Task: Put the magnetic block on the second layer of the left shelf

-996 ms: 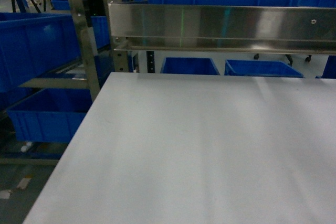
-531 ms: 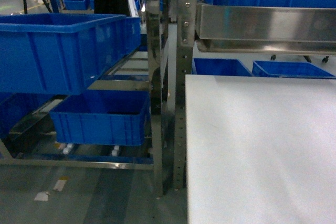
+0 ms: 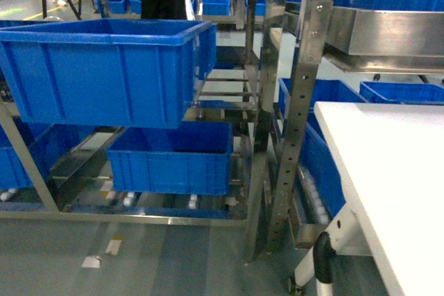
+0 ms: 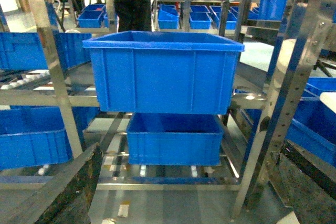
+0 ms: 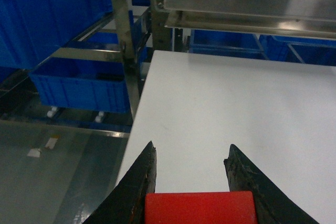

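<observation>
While the head view faces the stainless rack [image 3: 260,102], a big blue bin [image 3: 104,71] sits on its second layer [image 3: 222,91], a smaller blue bin [image 3: 170,157] on the tier below, and the white worktop [image 3: 388,164] is off to the right. No grippers in that shot.

Left wrist view: same bin stack straight ahead; only dark finger edges [image 4: 68,192] show at the corners, so can't tell how that gripper stands.

Right wrist view: right gripper [image 5: 197,182] is clamped on the red magnetic block [image 5: 199,208], hovering over the worktop.

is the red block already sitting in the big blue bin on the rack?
No. The magnetic block is clamped between the right gripper fingers above the white table.
</observation>
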Controlling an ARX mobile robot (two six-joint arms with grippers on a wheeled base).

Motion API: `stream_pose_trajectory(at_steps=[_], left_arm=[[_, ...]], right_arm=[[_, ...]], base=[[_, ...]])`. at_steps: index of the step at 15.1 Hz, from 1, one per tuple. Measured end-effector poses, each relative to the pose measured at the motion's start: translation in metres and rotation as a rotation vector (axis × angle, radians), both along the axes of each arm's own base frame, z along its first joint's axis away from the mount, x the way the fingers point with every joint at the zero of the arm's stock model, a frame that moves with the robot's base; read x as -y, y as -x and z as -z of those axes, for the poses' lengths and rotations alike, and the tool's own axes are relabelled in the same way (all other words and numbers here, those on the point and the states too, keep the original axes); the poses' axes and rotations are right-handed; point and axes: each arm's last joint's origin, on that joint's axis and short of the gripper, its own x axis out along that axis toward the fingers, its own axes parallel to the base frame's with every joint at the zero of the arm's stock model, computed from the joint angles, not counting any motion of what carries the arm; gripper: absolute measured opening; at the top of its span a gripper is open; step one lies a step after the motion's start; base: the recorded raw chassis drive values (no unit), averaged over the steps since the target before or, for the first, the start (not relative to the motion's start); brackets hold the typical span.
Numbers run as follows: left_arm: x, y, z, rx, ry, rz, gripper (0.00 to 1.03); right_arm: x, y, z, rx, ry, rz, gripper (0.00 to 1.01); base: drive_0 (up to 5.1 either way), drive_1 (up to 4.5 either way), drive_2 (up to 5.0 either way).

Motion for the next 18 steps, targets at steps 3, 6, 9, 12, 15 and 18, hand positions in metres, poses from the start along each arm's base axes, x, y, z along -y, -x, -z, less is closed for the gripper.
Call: stream_pose_trajectory(at_steps=[3,6,9,12,15,18], left_arm=[[0.0000,0.0000,-0.0003,0.003,0.000,0.000,0.98],[0.0000,0.0000,-0.0003,0.003,0.000,0.000,0.98],[0.0000,0.0000,-0.0003,0.003,0.000,0.000,0.98],[0.0000,0.0000,-0.0002,0.002,0.000,0.000,0.98],[0.0000,0.0000,-0.0002,0.002,0.000,0.000,0.98],[0.0000,0.0000,-0.0003,0.003,0.000,0.000,0.98]], right_arm=[[0.0000,0.0000,0.0006,-0.005,0.000,0.000,0.34],[0.0001,0.0000,0.0005,-0.005,0.000,0.001,0.34],[0.0000,0.0001,0.0004,-0.004,0.000,0.000,0.34],[0.0000,0.0000,0.0005,-0.005,0.000,0.000,0.34],[0.0000,0.0000,0.0005,-0.005,0.000,0.000,0.34],[0.0000,0.0001,0.0005,-0.005,0.000,0.000,0.34]], base=[[-5.1,2.38,2.4],[-5.1,2.38,2.4],[-5.1,2.38,2.4],[-5.0,2.43,2.4],[-5.0,2.45,2.5],[-5.0,2.47,2.5]])
